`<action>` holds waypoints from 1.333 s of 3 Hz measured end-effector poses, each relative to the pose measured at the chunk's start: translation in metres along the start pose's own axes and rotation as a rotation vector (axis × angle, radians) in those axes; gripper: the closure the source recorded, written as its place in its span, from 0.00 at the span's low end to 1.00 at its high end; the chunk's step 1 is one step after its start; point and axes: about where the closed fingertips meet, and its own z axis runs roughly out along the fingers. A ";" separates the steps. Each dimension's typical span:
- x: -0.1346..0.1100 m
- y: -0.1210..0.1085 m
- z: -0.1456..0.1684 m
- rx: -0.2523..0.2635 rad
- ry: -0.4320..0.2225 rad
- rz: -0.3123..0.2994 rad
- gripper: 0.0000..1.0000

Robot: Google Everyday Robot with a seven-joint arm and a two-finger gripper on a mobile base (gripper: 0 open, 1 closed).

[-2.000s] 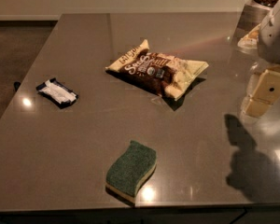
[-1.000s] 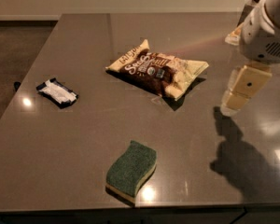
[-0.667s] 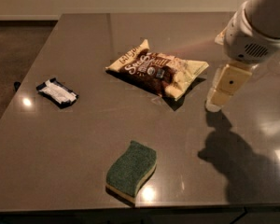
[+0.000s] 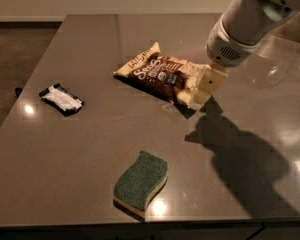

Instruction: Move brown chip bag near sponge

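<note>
Whereas it hung apart before, the end effector (image 4: 202, 87) now overlaps the brown chip bag (image 4: 155, 73), grip unclear.

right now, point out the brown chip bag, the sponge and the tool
brown chip bag (image 4: 155, 74): camera view, middle of printed face
sponge (image 4: 140, 176): camera view, green top
tool (image 4: 200, 96): camera view, tip, at bag's right end

The table (image 4: 90, 149) is smooth and glossy. A crinkly, shiny brown chip bag (image 4: 157, 74); a rough-topped sponge (image 4: 141, 180). A matt cream plastic gripper (image 4: 200, 96) sits at the bag's right end.
</note>
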 end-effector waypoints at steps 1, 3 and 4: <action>-0.005 -0.019 0.025 -0.030 -0.031 0.057 0.00; -0.014 -0.026 0.064 -0.072 -0.060 0.100 0.00; -0.015 -0.026 0.070 -0.104 -0.066 0.120 0.15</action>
